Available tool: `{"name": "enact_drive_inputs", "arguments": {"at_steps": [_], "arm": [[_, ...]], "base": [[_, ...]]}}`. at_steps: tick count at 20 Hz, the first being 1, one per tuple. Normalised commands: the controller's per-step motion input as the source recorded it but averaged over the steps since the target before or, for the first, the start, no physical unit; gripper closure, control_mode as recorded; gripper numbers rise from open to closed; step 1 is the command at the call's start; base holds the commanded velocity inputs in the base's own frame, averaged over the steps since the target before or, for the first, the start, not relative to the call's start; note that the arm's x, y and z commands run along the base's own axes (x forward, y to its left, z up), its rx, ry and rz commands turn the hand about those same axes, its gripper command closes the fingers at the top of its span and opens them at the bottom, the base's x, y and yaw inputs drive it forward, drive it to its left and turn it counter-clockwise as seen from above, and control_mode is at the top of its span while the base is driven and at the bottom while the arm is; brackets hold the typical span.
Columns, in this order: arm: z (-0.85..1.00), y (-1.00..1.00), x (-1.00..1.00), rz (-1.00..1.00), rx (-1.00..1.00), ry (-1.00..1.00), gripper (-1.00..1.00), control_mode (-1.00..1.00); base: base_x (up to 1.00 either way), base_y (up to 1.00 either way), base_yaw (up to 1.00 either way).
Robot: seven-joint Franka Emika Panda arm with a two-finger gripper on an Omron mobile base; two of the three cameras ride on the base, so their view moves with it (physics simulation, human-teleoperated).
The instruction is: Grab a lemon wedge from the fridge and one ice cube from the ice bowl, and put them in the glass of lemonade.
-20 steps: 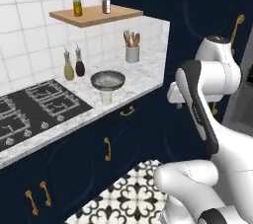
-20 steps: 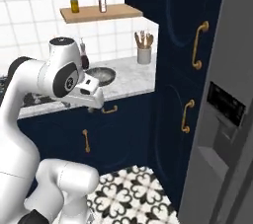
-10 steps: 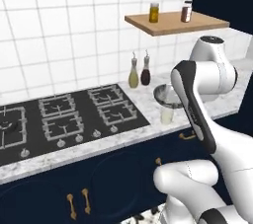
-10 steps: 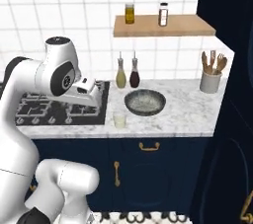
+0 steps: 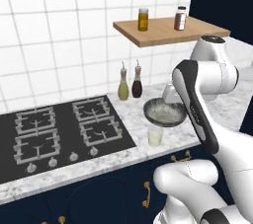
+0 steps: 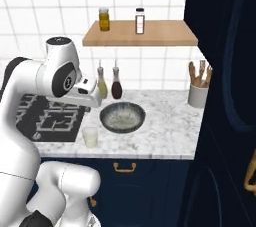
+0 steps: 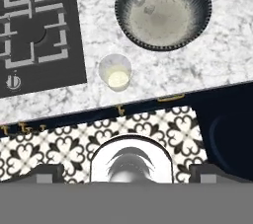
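Marble-patterned white and grey countertop [image 6: 165,131] runs along the white-tiled wall, and on it sits the wide shallow round ice bowl [image 6: 122,117] with its dark grey rim and pale speckled inside, also seen from the left base view [image 5: 164,112] and from above in the hand view [image 7: 163,9]. Just in front of it, near the counter's front edge, stands the small clear glass of lemonade [image 6: 90,136], tinted pale yellow-green [image 5: 155,134]; from the hand camera its round mouth and yellowish contents are plain [image 7: 115,72], and it stands apart from the bowl. A black gas hob [image 5: 54,134] with grey grates lies to the left of both. Behind the bowl stand two slim dark-necked oil bottles [image 6: 109,85], one yellowish and one dark. A wooden wall shelf [image 6: 140,35] above carries two small jars. A grey utensil crock [image 6: 198,96] with wooden tools stands at the counter's right end, beside tall navy cabinets [image 6: 225,96]. The white arm's hand hangs above the counter's front edge, looking down; the two-finger gripper [image 7: 126,171] has its fingers spread fully apart with nothing between them. The fridge isn't in sight.
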Motion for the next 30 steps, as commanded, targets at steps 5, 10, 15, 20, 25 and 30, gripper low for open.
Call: {"name": "enact_drive_inputs", "arguments": {"at_steps": [5, 10, 15, 20, 25, 30], "arm": [[0.0, 0.0, 0.0, 0.0, 0.0, 0.0, -1.0, 1.0], [0.0, 0.0, 0.02, 0.0, 0.0, 0.0, -1.0, -1.0], [-0.12, -0.03, 0.28, 0.0, 0.0, -0.03, -1.0, -1.0], [-0.48, -0.27, 0.64, 0.0, 0.0, -0.02, -1.0, -1.0], [-0.55, -0.33, 0.67, 0.0, 0.0, 0.02, -1.0, -1.0], [-0.48, -0.26, 0.19, -0.05, 0.0, 0.12, -1.0, -1.0]], "base": [[0.83, 0.0, 0.06], [0.39, 0.0, 0.03], [0.0, 0.0, 0.0], [0.0, 0.0, 0.0], [0.0, 0.0, 0.0], [0.0, 0.0, 0.0]]}}
